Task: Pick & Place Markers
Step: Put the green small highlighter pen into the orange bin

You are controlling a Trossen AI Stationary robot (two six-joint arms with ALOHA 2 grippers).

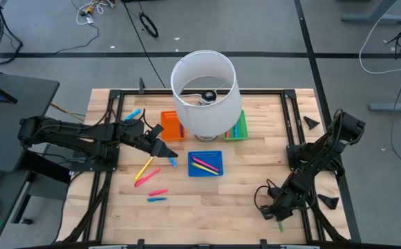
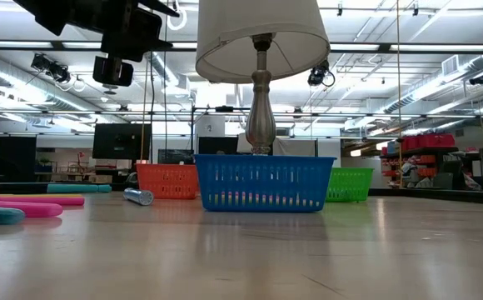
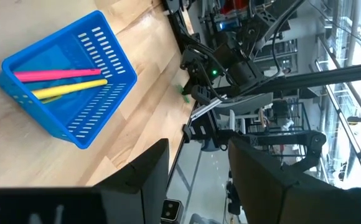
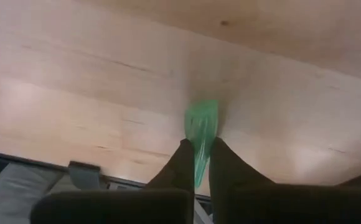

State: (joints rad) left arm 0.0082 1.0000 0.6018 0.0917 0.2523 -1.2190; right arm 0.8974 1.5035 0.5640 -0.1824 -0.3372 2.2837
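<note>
**On counter: right tool clamps green marker**

At counter's left, left tool (image 1: 167, 151) hovers beside orange tray (image 1: 171, 125), fingers parted, holding nothing. Loose markers (image 1: 152, 181) lie below it. Blue tray (image 1: 205, 164) at centre holds pink and yellow markers (image 3: 65, 81). Near the right front edge, right tool (image 4: 200, 163) is closed on green marker (image 4: 201, 127).

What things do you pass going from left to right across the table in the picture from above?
Left gripper → blue tray with its pink and yellow markers → right gripper, down at the table's front right edge, shut on a green marker.
</note>
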